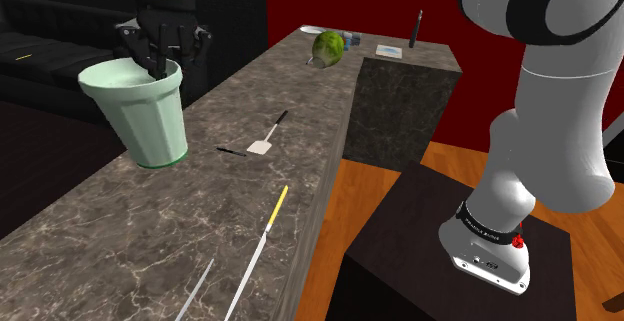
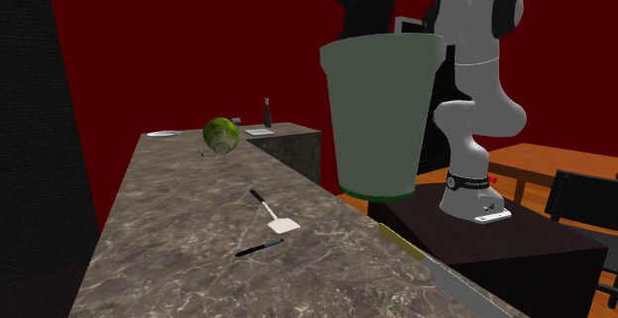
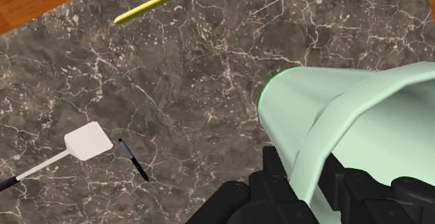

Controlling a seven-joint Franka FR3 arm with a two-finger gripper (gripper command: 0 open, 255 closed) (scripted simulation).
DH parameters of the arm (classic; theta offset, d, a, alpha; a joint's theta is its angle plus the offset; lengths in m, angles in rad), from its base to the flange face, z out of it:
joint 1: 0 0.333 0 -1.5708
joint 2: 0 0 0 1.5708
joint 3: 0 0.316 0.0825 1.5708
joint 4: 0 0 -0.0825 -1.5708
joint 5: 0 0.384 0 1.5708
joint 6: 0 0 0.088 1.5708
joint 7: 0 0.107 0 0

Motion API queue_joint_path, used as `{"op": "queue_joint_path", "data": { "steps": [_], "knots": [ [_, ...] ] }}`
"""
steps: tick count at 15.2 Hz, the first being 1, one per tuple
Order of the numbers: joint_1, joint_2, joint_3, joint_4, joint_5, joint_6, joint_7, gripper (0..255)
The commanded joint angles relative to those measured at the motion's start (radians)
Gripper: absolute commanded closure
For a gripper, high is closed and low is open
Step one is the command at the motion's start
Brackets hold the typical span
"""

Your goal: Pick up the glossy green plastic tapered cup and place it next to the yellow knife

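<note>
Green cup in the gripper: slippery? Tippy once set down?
Probably light: the cup hangs from a pinch by the gripper on one side of its rim. Smooth wall, so it may slip. Base is narrower than the rim, so likely tippy on the counter.

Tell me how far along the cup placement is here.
Done: the gripper is shut on the rim of the pale green cup, lifted off the counter. In hand: carrying it, tilted. Left: setting it down beside the yellow-handled knife, which lies apart from it.
</note>
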Motion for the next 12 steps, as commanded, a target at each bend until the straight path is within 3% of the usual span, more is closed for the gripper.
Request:
{"op": "queue_joint_path", "data": {
  "steps": [1,5,7,8,12],
  "knots": [
    [0.03,0.043,0.01,0.061,-0.012,-0.011,0.041,255],
    [0.099,0.18,0.024,0.275,-0.042,-0.077,0.123,255],
    [0.139,0.291,0.028,0.458,-0.06,-0.145,0.164,255],
    [0.161,0.375,0.028,0.604,-0.069,-0.205,0.182,255],
    [0.149,0.271,0.028,0.367,-0.06,-0.072,0.17,255]
  ]
}}
